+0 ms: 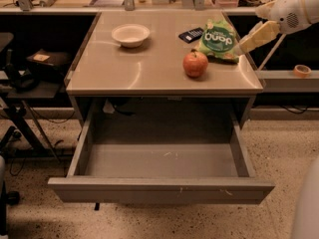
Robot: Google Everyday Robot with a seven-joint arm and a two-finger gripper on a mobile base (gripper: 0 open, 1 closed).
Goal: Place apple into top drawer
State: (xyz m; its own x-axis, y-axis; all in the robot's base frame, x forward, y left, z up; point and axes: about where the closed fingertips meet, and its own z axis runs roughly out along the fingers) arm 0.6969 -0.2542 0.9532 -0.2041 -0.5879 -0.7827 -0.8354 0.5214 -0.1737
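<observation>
The red-orange apple (195,63) sits on the tabletop near the front right, just in front of the green snack bag (220,39). The top drawer (160,189) is pulled fully out below the tabletop, and its grey inside holds nothing. My gripper (251,40), yellowish on a white arm, hangs at the upper right. It sits above the table's right edge beside the snack bag, up and to the right of the apple and apart from it. It holds nothing that I can see.
A white bowl (130,35) stands at the back left of the tabletop (124,73). A small dark object (191,34) lies left of the bag. A tape roll (301,70) lies on a shelf at right. A stand with dark equipment (30,73) is at left.
</observation>
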